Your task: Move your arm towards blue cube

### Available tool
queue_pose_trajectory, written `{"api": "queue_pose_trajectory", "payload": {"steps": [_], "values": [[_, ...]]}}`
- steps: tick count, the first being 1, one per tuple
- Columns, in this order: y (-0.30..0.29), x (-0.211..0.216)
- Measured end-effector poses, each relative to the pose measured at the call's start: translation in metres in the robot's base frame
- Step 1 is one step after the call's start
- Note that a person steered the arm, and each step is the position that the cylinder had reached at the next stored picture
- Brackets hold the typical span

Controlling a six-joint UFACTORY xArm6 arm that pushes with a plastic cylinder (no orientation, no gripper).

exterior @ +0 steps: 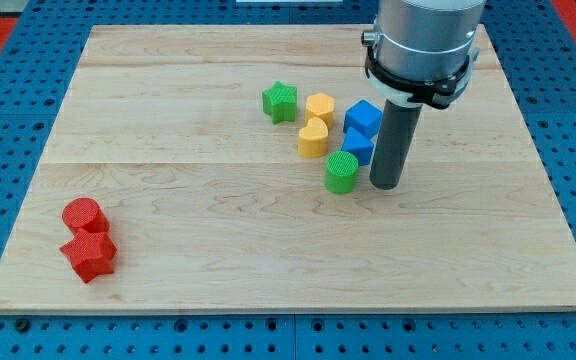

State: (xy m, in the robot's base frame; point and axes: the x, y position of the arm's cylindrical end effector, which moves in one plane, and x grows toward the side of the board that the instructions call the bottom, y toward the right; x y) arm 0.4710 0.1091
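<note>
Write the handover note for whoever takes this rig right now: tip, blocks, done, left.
My tip is down on the board, just to the view's right of the lower blue block and the green cylinder; contact cannot be told.
The blue cube sits above that, partly behind the rod, beside the yellow blocks and the green star.
The two red blocks lie far off at the view's lower left.
Done: the arm is next to the cluster.
Left: probably a short move toward the view's top to close on the blue cube.
</note>
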Motion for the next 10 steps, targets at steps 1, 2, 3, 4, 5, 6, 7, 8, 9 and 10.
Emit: {"api": "queue_pose_trajectory", "payload": {"steps": [1, 2, 3, 4, 5, 6, 7, 8, 9, 10], "values": [[0.03, 0.0], [0.052, -0.03], [0.067, -0.07], [0.072, -0.123], [0.071, -0.132], [0.057, -0.15], [0.045, -0.143], [0.019, -0.133], [0.005, -0.113], [0.005, -0.113]]}}
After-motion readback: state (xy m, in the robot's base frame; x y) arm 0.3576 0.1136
